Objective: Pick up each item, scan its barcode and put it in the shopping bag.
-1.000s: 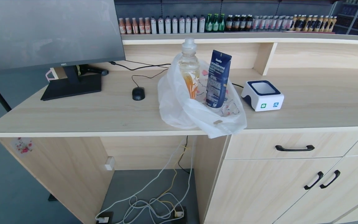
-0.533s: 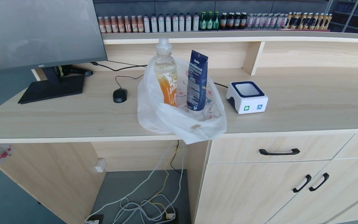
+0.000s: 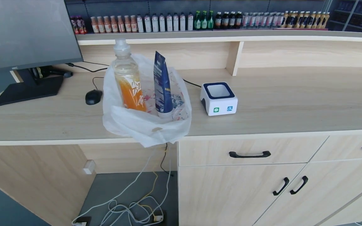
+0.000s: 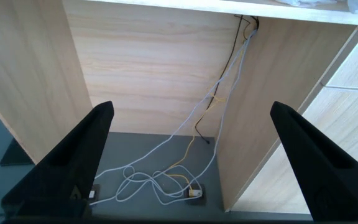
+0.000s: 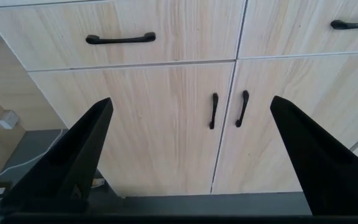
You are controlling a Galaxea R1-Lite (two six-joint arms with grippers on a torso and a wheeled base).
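at the front edge of the desk point(image 3: 294, 106), left of its middle, the shopping bag point(image 3: 143, 125) slumps with its lip hanging over the edge. an orange-drink bottle point(image 3: 127, 84) and a dark blue tube point(image 3: 162, 84) stand upright inside it, close side by side. the scanner point(image 3: 218, 99) sits just beside the bag on its right, window up. our left gripper point(image 4: 191, 109) hangs low, below the desk's front edge, fingers spread wide with nothing between them. our right gripper point(image 5: 191, 102) is as wide and as bare, facing the cupboard doors point(image 5: 166, 124). we judge the bagging all but done, so the step is a check for anything left. should an item turn up, we would turn its barcode down over the scanner window, then lower it beside the tube. we would keep it off the tall bottle, which looks ready to tip, and keep clear of the overhanging lip.
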